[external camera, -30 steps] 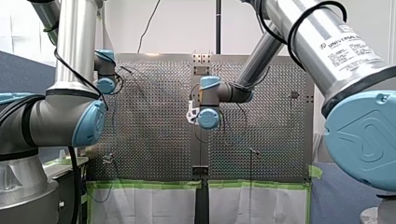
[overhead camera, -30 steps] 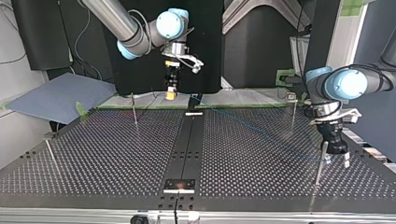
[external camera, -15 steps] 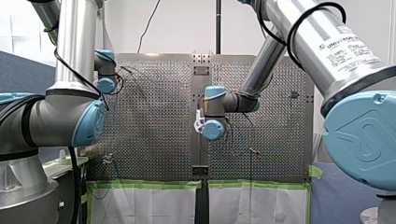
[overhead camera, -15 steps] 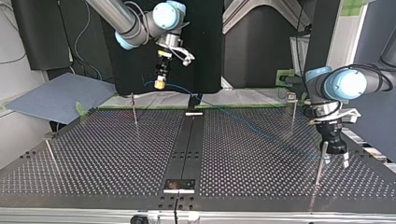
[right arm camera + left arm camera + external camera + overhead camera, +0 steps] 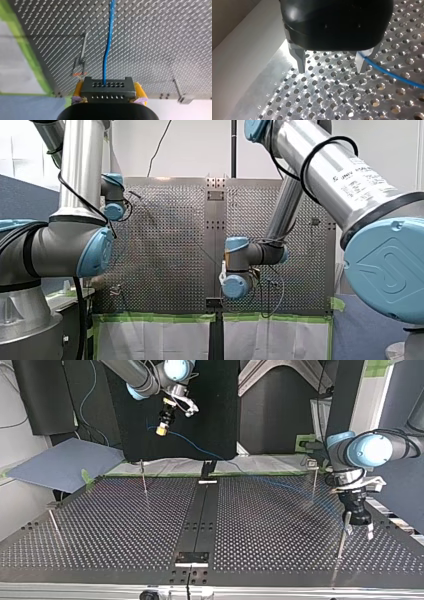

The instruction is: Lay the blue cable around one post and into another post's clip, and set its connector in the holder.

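Aloft, right pincer [image 5: 108, 93] tight around connector [image 5: 107, 85], blue cable [image 5: 107, 52] ahead.

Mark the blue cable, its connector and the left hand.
blue cable [image 5: 106, 60], right wrist view, on its run ahead of the connector.
connector [image 5: 108, 89], right wrist view, middle of its grey perforated face.
left hand [image 5: 331, 71], left wrist view, midway between the fingertips.

Green tape [image 5: 150, 316] edges the perforated table [image 5: 125, 525]; a blue-grey sheet [image 5: 60, 462] lies beside it
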